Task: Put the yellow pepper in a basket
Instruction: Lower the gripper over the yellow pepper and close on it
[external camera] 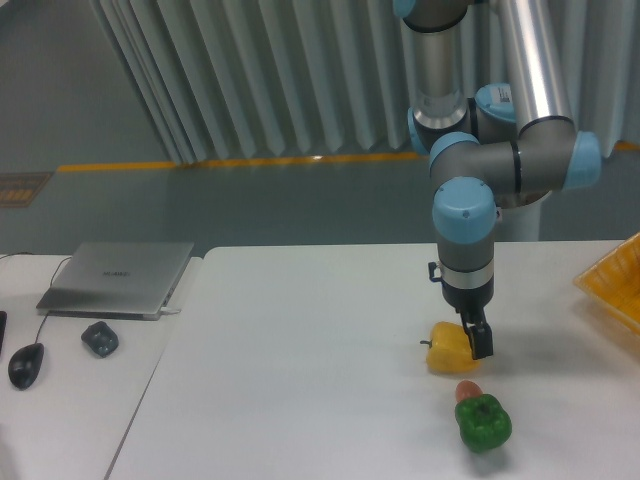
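Though unclasped, claw (478, 340) over yellow pepper (447, 349)

The arm (500, 160) is built of silver-grey metal tubes joined by rounded grey joints with light blue caps. A silver band rings its wrist above the dark fingers (480, 340).

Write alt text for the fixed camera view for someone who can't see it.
A robot arm's gripper hangs over a yellow pepper on a white table, with a green pepper nearby and a yellow basket at the right edge.
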Robot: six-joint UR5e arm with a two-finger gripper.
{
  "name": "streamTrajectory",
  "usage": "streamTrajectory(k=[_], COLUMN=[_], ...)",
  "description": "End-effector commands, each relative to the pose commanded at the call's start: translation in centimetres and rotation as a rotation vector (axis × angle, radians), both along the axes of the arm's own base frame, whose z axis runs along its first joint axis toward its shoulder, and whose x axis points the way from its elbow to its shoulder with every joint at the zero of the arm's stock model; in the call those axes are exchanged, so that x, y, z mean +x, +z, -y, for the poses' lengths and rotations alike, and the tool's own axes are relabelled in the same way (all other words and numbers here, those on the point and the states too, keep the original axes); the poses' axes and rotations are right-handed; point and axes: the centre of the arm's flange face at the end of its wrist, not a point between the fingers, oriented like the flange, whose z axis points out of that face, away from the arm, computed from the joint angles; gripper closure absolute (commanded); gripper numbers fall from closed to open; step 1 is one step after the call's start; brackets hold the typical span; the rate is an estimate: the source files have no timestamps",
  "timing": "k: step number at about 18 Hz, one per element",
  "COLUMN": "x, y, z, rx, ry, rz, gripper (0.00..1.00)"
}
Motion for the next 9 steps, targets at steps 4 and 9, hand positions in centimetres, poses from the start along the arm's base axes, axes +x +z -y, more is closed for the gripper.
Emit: streamTrajectory(k=[4, 9], x=[0.1, 0.8], y=[-0.6, -1.7], z=[-0.2, -0.7], rx=[-0.006, -0.023], ry=[-0.005, -0.022], rz=[0.005, 0.01], gripper=[0.0, 0.0])
